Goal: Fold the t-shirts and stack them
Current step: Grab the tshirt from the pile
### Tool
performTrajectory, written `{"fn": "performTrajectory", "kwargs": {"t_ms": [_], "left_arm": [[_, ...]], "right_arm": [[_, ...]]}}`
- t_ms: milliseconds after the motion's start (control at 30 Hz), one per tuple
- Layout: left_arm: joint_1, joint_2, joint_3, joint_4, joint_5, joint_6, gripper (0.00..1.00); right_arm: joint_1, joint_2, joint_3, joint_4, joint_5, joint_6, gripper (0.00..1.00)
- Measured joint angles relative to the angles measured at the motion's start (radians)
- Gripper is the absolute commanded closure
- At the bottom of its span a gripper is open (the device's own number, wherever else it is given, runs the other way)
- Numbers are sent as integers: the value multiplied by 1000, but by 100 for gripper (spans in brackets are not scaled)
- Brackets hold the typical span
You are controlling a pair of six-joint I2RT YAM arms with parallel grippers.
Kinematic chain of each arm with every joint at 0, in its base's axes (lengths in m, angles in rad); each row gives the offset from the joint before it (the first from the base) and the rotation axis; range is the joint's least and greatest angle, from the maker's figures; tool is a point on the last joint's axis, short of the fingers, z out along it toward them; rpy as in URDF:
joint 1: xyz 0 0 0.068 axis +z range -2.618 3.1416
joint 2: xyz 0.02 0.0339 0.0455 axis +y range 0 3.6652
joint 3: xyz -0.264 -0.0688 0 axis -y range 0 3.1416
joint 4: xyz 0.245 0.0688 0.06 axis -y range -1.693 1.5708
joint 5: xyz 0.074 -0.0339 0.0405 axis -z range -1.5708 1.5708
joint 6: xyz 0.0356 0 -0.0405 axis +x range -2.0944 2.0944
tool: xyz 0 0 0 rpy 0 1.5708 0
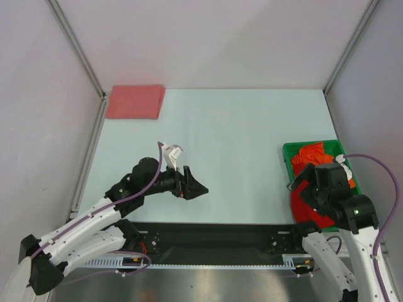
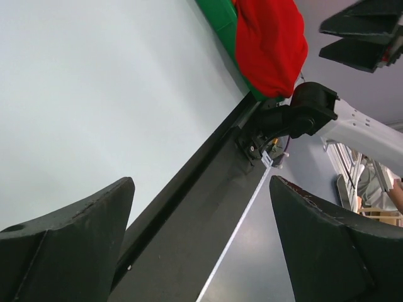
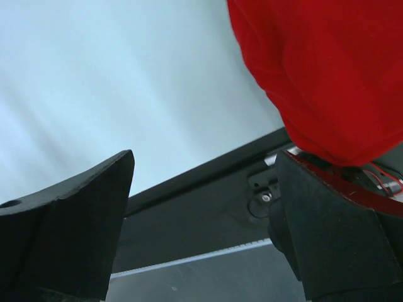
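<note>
right gripper (image 3: pixel 203 160) was open and empty beside red shirt (image 3: pixel 321 69) spilling from bin (image 1: pixel 291 151); pickup step, next probably needed pinching cloth.

readable text: none in any view
white tag (image 2: pixel 267 161): by the black rail (image 2: pixel 189 207), ahead and right of the left gripper (image 2: pixel 201 185), too small to read
brands, numbers: none legible

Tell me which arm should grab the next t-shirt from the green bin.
Right. The right gripper is open beside the red t-shirt spilling over the green bin's near edge. The left gripper, also open, is over bare table near the middle, well away from the bin.
</note>
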Motion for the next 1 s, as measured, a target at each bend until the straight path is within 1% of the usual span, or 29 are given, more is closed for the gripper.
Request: {"fn": "performTrajectory", "kwargs": {"t_ms": [233,333,367,433,467,567,600,667,767,833,933,967,1000], "left_arm": [[1,-3,0,19,16,-3,5],[1,-7,0,18,23,-2,5],[1,-10,0,18,25,-2,5],[1,-16,0,12,29,2,5],[1,-21,0,11,30,5,5],[1,-32,1,11,32,9,5],[1,-35,0,12,36,12,5],[1,-36,0,14,45,16,5],[2,-31,0,31,58,16,5],[3,-24,0,42,68,16,5],[5,-12,1,42,82,24,5],[6,-10,1,42,83,25,5],[7,-10,1,42,85,27,5]], "right_arm": [[-1,169,8,5,104,-6,1],[-27,213,8,27,136,-21,4],[-43,229,8,37,146,-30,8],[-114,262,0,64,163,-60,10],[-155,273,-6,80,164,-71,13],[-361,323,-30,138,129,-134,18],[-418,340,-36,153,121,-147,20],[-498,373,-44,175,95,-174,21],[-540,420,-53,215,72,-198,35],[-545,445,-68,257,52,-209,38],[-546,484,-92,303,30,-212,40],[-546,496,-96,312,28,-212,45],[-546,510,-100,322,24,-213,56]]}}
